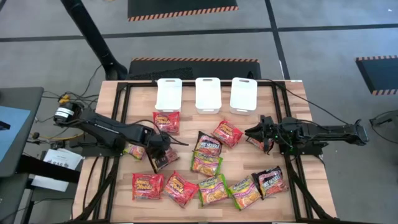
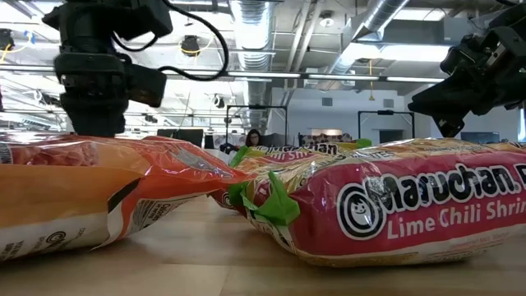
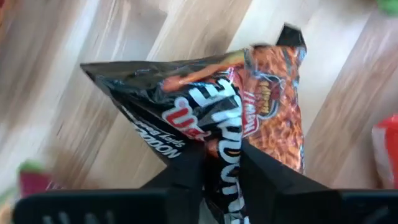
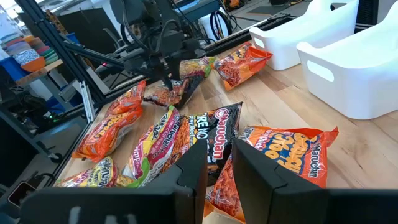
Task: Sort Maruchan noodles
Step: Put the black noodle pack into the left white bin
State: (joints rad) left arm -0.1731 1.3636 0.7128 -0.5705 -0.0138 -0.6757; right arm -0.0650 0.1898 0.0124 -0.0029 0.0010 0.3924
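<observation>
While packets lie scattered over wooden tabletop (image 1: 112, 106) before three white bins (image 1: 208, 94), left gripper (image 1: 163, 144) fingers (image 3: 186, 174) pinch dark packet (image 3: 205, 112) by edge. Right gripper (image 1: 254, 132) over orange packet (image 4: 283, 149), fingers partly open, empty.

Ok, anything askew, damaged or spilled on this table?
Nothing spilled or torn. The packets lie scattered and partly overlapping, and all three bins hold nothing. The left gripper pinches a black packet that hangs crumpled above the table. The right gripper hovers near an orange packet.
</observation>
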